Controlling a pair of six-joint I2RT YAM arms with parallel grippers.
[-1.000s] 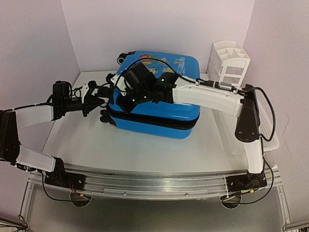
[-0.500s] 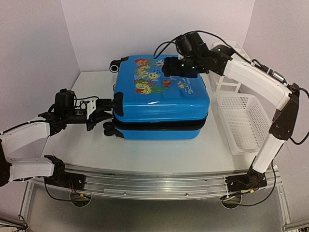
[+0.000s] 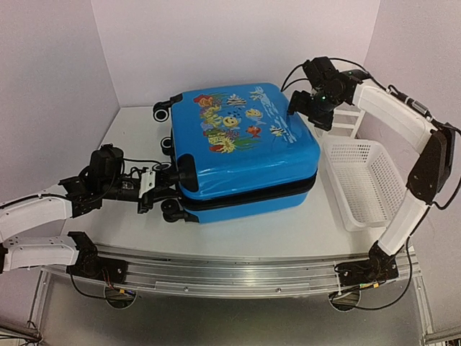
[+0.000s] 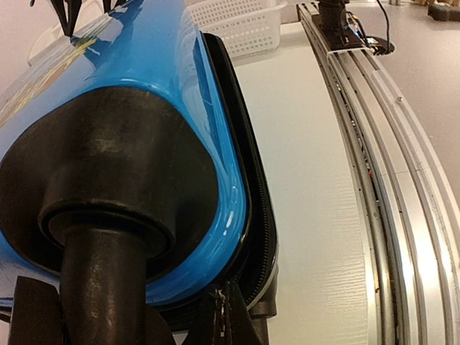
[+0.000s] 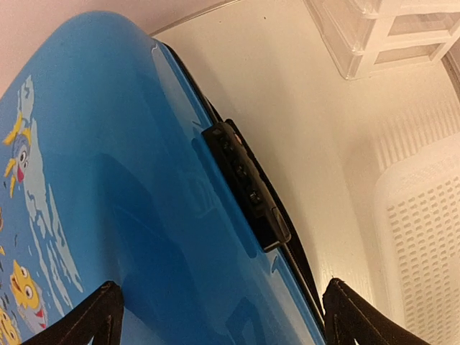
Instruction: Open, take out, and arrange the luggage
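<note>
Top external view: blue suitcase (image 3: 245, 151) lies closed on the tabletop (image 3: 288, 227), left end effector (image 3: 155, 189) clenched by a wheel (image 3: 183, 173), right end effector (image 3: 308, 109) released above it; opening, unpacking and arranging seemingly remain

I see the luggage (image 3: 245, 148) is hard, smooth, shiny blue plastic. The basket (image 3: 367, 180) is white plastic with little holes. The rail (image 3: 238, 268) on the near edge of the matt white table (image 3: 302, 227) is grey ridged metal.
</note>
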